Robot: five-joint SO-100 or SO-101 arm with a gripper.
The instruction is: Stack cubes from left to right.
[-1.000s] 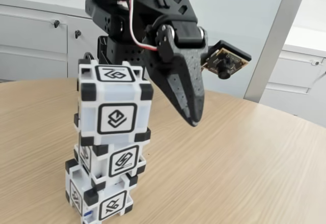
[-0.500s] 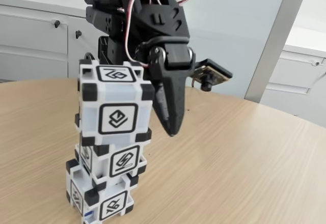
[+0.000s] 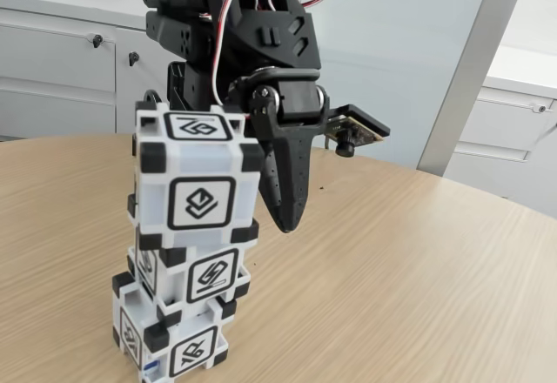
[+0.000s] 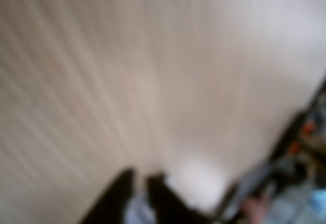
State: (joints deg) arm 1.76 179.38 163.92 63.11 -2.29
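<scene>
White translucent cubes, 3 in all, stand stacked in a slightly crooked tower at 8 o'clock in the fixed view on the wooden table. At the tower's 3 o'clock the black gripper hangs apart from it, tips down, fingers nearly pressed together, holding nothing.

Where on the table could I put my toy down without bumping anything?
In the fixed view the table is bare to the right of the cube tower, out to its far curved edge. Bare wood also lies left of the tower. It is crowded around the tower, where the gripper hangs beside the top cube.
</scene>
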